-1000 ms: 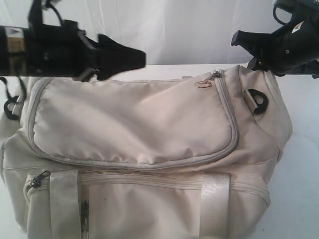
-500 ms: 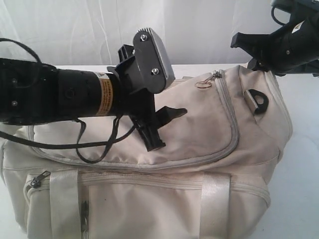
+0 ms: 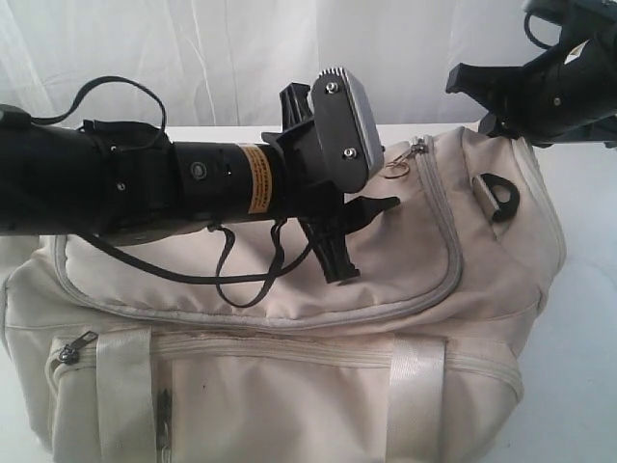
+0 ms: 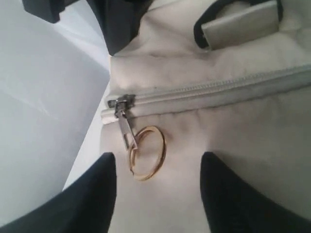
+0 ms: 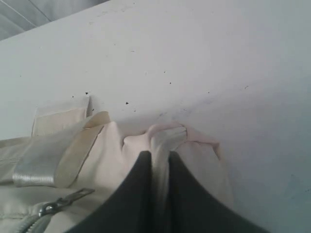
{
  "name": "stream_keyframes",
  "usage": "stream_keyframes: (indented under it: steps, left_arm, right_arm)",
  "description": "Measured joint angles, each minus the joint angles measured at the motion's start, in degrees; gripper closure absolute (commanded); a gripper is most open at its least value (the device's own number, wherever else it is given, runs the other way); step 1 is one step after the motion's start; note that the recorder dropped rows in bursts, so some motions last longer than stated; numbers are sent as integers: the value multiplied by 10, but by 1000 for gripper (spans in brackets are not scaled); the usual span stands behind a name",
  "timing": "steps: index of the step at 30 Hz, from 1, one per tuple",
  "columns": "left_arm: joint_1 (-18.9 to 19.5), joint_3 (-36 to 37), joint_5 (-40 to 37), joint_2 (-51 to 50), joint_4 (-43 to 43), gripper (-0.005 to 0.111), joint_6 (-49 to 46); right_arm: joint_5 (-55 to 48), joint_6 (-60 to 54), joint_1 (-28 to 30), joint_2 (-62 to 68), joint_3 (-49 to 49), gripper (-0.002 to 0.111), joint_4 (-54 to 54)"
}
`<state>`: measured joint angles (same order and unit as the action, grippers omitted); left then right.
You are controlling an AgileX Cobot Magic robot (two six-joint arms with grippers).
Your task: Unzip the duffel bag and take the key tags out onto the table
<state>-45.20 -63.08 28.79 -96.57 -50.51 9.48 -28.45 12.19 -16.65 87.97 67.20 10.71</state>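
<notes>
Duffel bag [image 3: 289, 318] sits on the white desk [image 3: 588, 338], long side to the exterior camera. It fills most of that view, and desk shows past its right end and behind it up to the far edge. The top flap zipper [image 4: 218, 90] is closed. The slider [image 4: 121, 103] is at the flap's far right corner, and its pull [image 4: 124, 124] lies flat on the fabric with a gold ring [image 4: 148, 153] on it.

Left arm [image 3: 145, 183] reaches across the bag top from the left, with a black cable [image 3: 241, 280] looping down onto the flap. Left fingers [image 4: 92, 199] are spread, one on each side of the gold ring and just short of it. No contact with the ring or pull is visible.

Right arm [image 3: 549, 92] is at the bag's far right end, above the black D-ring [image 3: 499, 196]. Right fingers [image 5: 141, 194] are pressed together, pinching a raised fold of cream fabric at that end of the bag, well above the speckled desk.

Front side: two webbing straps [image 3: 125, 395] run down the bag, and a pocket zipper pull [image 3: 72, 349] is at the left, closed.
</notes>
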Motion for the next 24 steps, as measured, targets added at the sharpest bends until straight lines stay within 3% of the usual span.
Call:
stream_keyframes:
  steps: [5, 19, 24]
  left_arm:
    - [0, -1, 1, -7, 4, 68, -18]
    - [0, -34, -4, -25, 10, 69, -23]
    - [0, -35, -33, -30, 10, 80, -30]
  right_arm:
    - [0, -6, 0, 0, 0, 108, 5]
    - [0, -8, 0, 0, 0, 108, 7]
    - [0, -8, 0, 0, 0, 108, 7]
